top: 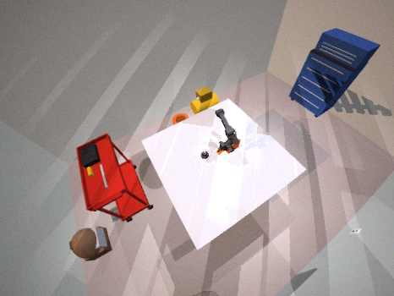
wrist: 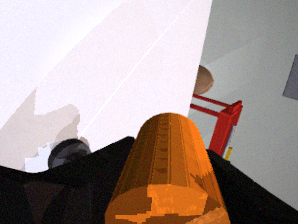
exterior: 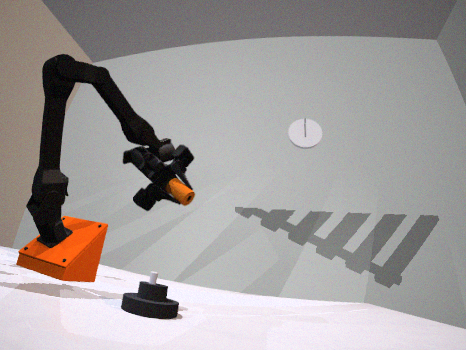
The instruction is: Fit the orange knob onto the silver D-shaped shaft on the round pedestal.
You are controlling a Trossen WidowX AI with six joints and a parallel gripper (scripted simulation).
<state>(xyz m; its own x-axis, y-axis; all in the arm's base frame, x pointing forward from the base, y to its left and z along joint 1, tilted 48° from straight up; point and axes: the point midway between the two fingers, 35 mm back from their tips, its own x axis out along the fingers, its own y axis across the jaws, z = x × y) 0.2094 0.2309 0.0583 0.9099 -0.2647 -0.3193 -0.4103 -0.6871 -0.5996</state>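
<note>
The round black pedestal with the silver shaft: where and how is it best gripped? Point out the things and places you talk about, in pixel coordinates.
I would grip the narrower upper step of the round black pedestal [top: 205, 155] [exterior: 150, 303] [wrist: 68, 154], fingers on opposite sides, coming from above. It stands upright, and this step rises over a wider base; the thin silver shaft [exterior: 154, 278] on top should probably stay untouched.
</note>
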